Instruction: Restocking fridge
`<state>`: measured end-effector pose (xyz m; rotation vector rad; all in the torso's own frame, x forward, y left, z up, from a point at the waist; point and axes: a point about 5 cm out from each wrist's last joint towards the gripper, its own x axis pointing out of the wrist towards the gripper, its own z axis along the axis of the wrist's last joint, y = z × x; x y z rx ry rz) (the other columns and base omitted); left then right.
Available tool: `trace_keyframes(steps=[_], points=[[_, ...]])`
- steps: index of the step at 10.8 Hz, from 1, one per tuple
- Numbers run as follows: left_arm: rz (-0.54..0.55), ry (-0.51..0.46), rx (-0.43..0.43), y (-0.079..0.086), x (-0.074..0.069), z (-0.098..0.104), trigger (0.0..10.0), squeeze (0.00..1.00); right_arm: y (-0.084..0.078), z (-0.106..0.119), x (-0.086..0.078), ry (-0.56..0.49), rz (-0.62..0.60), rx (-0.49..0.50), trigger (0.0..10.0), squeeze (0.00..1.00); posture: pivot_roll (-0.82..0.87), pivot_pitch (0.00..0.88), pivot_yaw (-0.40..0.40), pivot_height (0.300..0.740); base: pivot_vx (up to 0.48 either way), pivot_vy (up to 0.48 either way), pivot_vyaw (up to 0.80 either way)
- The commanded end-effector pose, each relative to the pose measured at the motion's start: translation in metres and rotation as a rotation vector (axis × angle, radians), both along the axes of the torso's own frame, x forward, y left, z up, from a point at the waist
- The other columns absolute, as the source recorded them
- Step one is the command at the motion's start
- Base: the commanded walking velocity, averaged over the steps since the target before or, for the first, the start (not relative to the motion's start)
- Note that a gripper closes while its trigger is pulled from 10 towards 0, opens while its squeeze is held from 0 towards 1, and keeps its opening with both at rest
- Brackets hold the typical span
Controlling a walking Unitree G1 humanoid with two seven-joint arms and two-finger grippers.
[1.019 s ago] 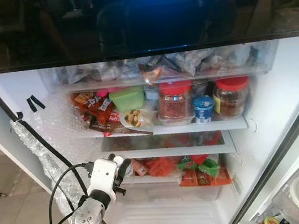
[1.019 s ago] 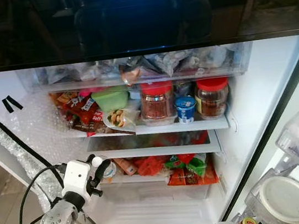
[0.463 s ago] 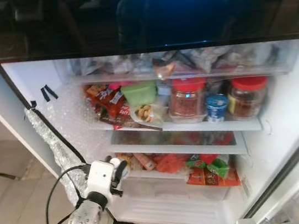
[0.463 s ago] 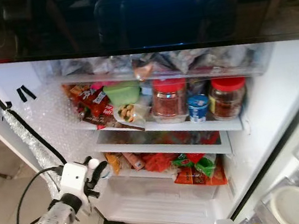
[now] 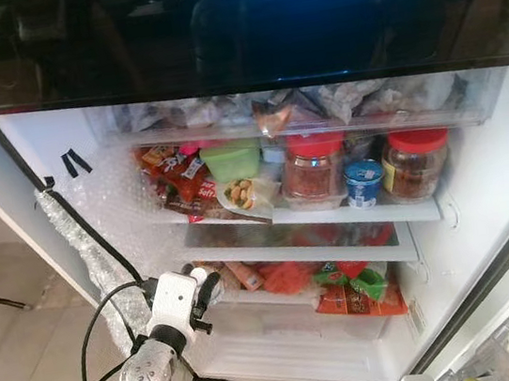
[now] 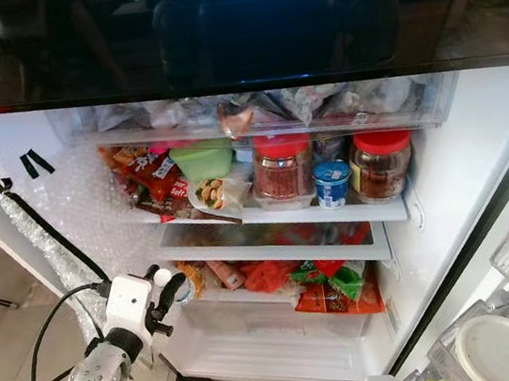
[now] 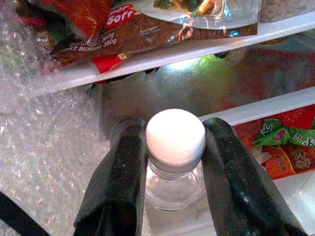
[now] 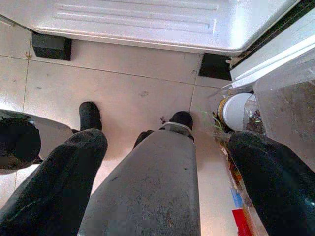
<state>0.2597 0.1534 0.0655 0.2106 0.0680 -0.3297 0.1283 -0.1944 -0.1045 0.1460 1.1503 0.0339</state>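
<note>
The left end effector (image 7: 174,147) is clamped on a small clear bottle (image 7: 172,184), its two black fingers (image 7: 120,182) pressed against either side of the neck just under the white cap (image 7: 175,133), so the bottle sits upright between the fingertips with the cap poking out above them. In the eye views the same end effector (image 5: 202,288) is held up at the left front corner of the open fridge (image 5: 480,178), at the level of the lower shelf (image 5: 279,296), with the bottle at the shelf's left end, close to the bubble wrap (image 5: 103,259) that lines the left wall. Whether the bottle's base touches the shelf cannot be made out. Just beyond it on that shelf lie red and orange snack packets (image 5: 286,279) and a green packet (image 5: 367,281). The shelf above (image 5: 334,212) carries brown and red wrappers (image 5: 172,178), a green tub (image 5: 229,161), a clear bag of food (image 5: 245,194), two red-lidded jars (image 5: 313,168) and a small blue cup (image 5: 363,183) between them. A clear drawer (image 5: 300,108) of bagged items runs across the top. The right end effector (image 8: 162,162) hangs low with its fingers spread wide apart, pointing at the tiled floor (image 8: 128,93) before the fridge base, near a white-lidded tub (image 8: 236,110).
</note>
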Motion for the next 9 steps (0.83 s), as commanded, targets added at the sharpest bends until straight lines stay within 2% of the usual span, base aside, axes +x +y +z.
trace_keyframes(steps=[1,5,9], points=[[-0.011,-0.008,0.009,-0.0017,0.0032,0.0021,10.0,0.00,-0.0038,0.0010,0.0014,-0.008,-0.021,-0.006,10.0,0.00,0.06,0.000,0.018,0.740,0.259,0.000,0.00],[-0.013,-0.013,0.007,-0.0027,0.0038,0.0028,10.0,0.00,-0.0040,0.0014,0.0023,-0.009,-0.019,-0.002,10.0,0.00,0.06,0.000,0.012,0.740,0.282,0.000,0.00],[-0.032,-0.011,0.005,-0.0060,0.0024,0.0022,10.0,0.00,-0.0050,0.0015,0.0023,-0.010,-0.022,-0.001,10.0,0.00,0.06,0.000,0.011,0.740,0.000,0.000,0.00]])
